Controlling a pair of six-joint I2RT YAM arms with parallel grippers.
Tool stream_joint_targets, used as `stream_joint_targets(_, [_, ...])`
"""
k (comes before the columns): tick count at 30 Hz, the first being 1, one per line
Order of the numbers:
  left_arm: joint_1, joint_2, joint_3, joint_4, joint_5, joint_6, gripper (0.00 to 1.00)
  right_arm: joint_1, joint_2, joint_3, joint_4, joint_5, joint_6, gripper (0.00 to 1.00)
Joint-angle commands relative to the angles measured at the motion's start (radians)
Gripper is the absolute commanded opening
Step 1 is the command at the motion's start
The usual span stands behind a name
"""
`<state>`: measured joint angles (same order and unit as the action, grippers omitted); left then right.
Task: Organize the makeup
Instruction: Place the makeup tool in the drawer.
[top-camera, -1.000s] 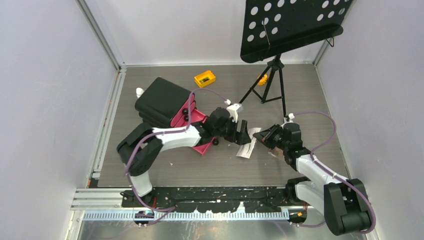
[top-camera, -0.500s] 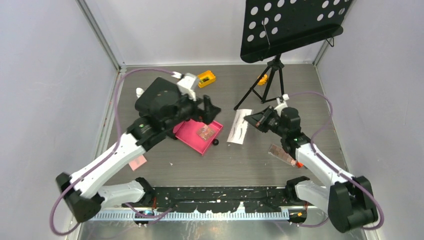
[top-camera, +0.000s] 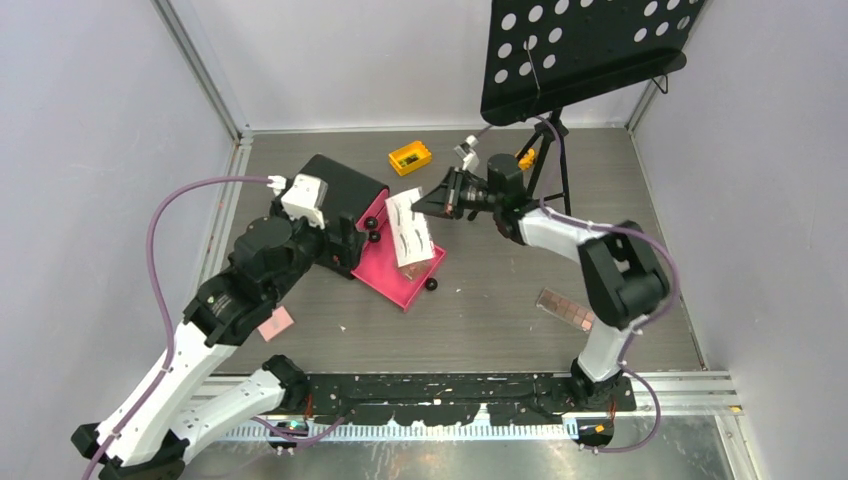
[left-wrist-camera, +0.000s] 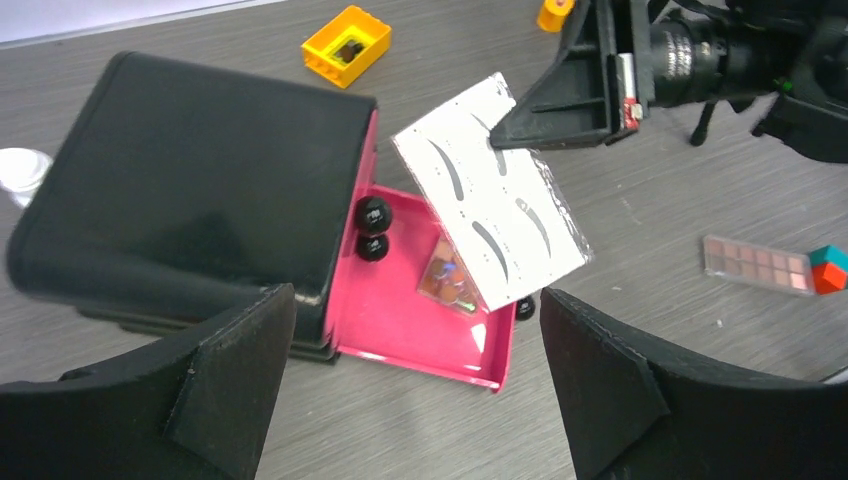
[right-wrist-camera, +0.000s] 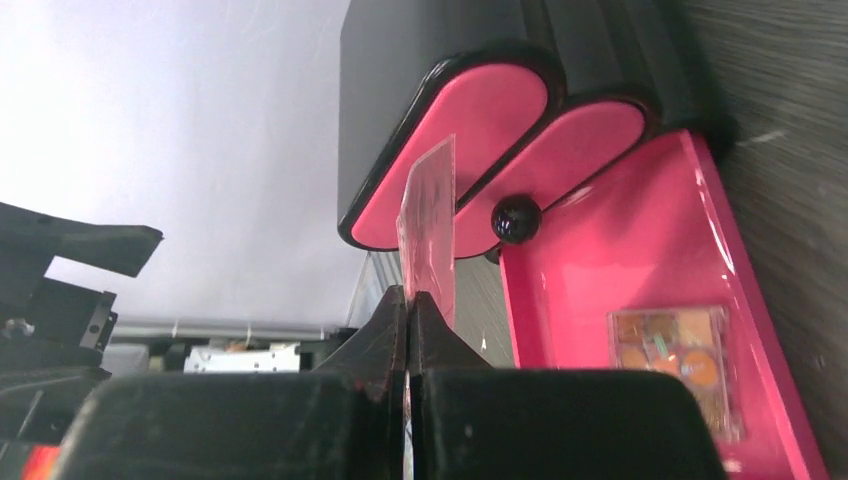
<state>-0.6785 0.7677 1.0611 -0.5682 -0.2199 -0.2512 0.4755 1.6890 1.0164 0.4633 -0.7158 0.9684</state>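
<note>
My right gripper is shut on one edge of the white eyebrow card and holds it tilted above the open pink drawer. From the right wrist the card stands edge-on between the closed jaws. A small brown palette lies in the drawer. My left gripper hangs open and empty near the black chest, short of the drawer. Another brown palette lies on the table at the right.
The black music stand on its tripod stands at the back right, beside my right arm. A yellow block and an orange one lie at the back. A pink piece lies at the front left. A teal-and-red block touches the loose palette.
My right arm has carried the eyebrow card left, from mid-table to above the open drawer. My left gripper has drawn back from the drawer towards the chest and opened wider.
</note>
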Motion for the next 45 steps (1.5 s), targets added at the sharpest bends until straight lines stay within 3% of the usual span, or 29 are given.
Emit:
stream_joint_targets(1, [0.006, -0.058, 0.0, -0.072, -0.08, 0.061, 0.95, 0.0, 0.173, 0.157, 0.136, -0.299, 0.009, 0.0])
stream_joint_targets(4, [0.006, -0.08, 0.005, -0.096, -0.102, 0.078, 0.94, 0.001, 0.245, 0.254, -0.007, -0.331, -0.096, 0.0])
stream_joint_targets(10, [0.006, -0.106, 0.005, -0.118, -0.133, 0.1, 0.94, 0.021, 0.28, 0.481, -0.749, -0.197, -0.65, 0.0])
stream_joint_targets(13, [0.006, -0.111, -0.005, -0.111, -0.135, 0.102, 0.94, 0.025, 0.272, 0.504, -0.922, -0.139, -0.76, 0.0])
stream_joint_targets(30, [0.006, -0.091, -0.016, -0.091, -0.108, 0.092, 0.93, 0.118, 0.353, 0.607, -0.913, -0.127, -0.731, 0.0])
stream_joint_targets(45, [0.007, -0.085, -0.015, -0.092, -0.103, 0.092, 0.92, 0.159, 0.495, 0.785, -1.026, -0.06, -0.834, 0.0])
